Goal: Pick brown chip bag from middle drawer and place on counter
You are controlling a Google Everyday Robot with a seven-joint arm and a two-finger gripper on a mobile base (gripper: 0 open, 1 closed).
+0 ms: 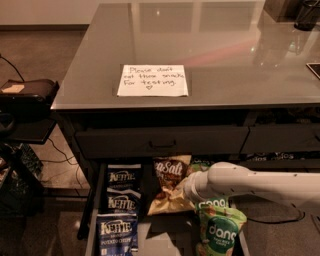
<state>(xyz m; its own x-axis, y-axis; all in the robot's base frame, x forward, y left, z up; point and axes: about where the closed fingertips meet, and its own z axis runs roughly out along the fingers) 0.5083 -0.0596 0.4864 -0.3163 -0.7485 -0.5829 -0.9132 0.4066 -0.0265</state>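
The brown chip bag (167,181) stands tilted at the back of the open middle drawer (91,210), its white script facing up. My gripper (184,193), at the end of the white arm reaching in from the right, is shut on the bag's right edge and holds it above the drawer floor. The fingers are mostly hidden by the wrist and the bag. The glossy grey counter (225,50) lies above and behind the drawer.
Blue Kettle bags (122,202) fill the drawer's left side, and a green dang bag (220,231) sits under my arm. A handwritten note (152,80) lies on the counter's front. The closed top drawer front (162,142) overhangs the bag. Dark objects (295,11) stand at the counter's back right.
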